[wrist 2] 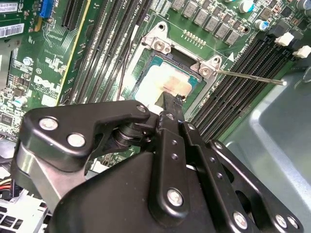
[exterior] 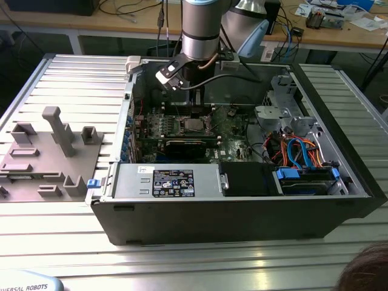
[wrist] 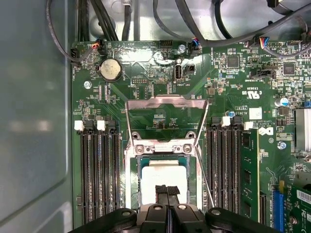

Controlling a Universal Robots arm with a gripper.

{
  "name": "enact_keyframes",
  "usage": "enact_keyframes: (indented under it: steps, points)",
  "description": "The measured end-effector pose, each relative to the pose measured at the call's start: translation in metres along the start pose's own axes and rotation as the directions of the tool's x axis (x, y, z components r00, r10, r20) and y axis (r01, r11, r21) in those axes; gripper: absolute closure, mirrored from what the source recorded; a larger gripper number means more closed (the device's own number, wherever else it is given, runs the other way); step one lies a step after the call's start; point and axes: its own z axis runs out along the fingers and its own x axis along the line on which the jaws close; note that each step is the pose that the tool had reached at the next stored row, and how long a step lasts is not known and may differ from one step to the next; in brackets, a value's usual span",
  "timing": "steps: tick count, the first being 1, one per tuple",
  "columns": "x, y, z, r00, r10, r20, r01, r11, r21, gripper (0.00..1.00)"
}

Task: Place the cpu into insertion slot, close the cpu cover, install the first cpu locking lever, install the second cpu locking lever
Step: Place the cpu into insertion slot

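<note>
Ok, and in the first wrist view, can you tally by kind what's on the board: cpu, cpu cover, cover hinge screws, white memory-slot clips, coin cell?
cpu: 1
cpu cover, raised: 1
hinge screws: 2
white slot clips: 4
coin cell: 1
Total: 9

The cover [wrist: 165, 102] stood raised at one edge of the socket [wrist: 129, 174]. Memory slots [wrist: 99, 174] hemmed two sides. A thin lever [wrist 2: 248, 77] jutted out over one bank.
</note>
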Motion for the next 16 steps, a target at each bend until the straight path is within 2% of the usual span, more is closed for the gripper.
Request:
enact_keyframes:
  steps: [16]
  points:
    - [-0.0001,0.0003,-0.0043,1.0000,0.000,0.0000,0.000,1.0000,0.0000,0.89]
